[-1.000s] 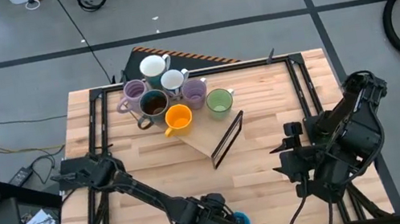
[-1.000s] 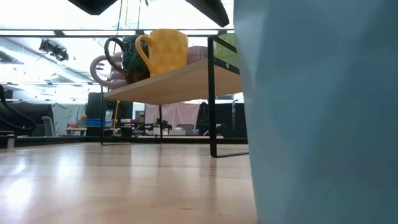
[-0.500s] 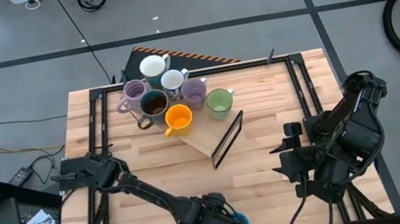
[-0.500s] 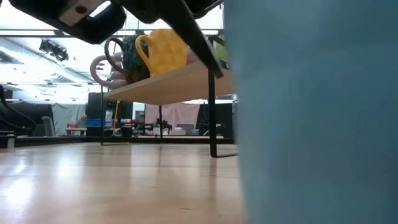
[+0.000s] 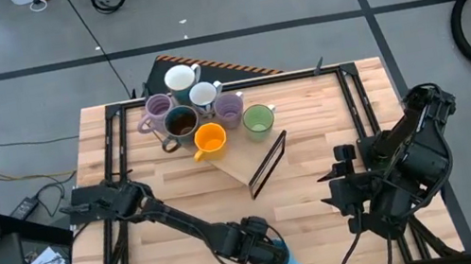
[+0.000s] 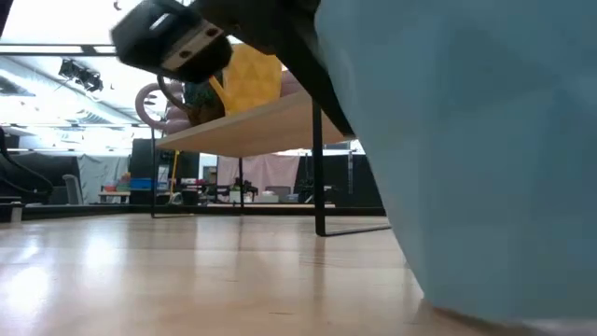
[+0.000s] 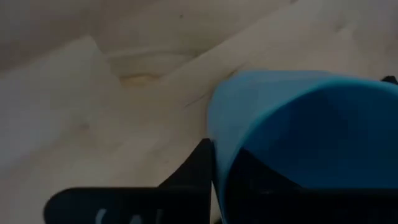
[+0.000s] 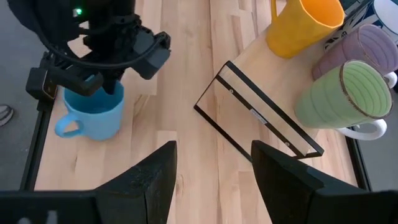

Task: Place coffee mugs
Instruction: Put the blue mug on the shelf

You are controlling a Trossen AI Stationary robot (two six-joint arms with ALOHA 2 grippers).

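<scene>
A blue coffee mug [image 8: 93, 115] stands near the table's front edge, its handle [image 8: 65, 127] pointing toward the near side. My left gripper [image 5: 268, 251] is down on its rim and shut on it. In the low view the mug [image 6: 485, 140] fills the right half and leans. Several other coffee mugs, among them orange [image 5: 210, 139], green [image 5: 258, 121] and dark brown [image 5: 181, 122], stand on a raised wooden shelf [image 5: 240, 160] at the far left. My right gripper [image 8: 214, 180] hangs open above the table's right side. My left gripper has the blue mug's rim [image 7: 214, 134] on the side away from the handle. One finger [image 7: 198, 171] lies against the outer wall and the other reaches inside the mug. The fingers slant down from above. The mug leans; I cannot tell whether its base is clear of the table.
The shelf stands on thin black legs [image 5: 268, 163] and a black frame [image 8: 255, 112]. Black rails [image 5: 116, 162] run along the table's left and right sides. Bare wood [image 5: 180, 199] lies between the shelf and the blue mug.
My left gripper has come down onto the blue mug, rolling a little as it went. In the low view the mug's side, upright before, now slants, and its lower edge has come into view: the mug has tipped.
</scene>
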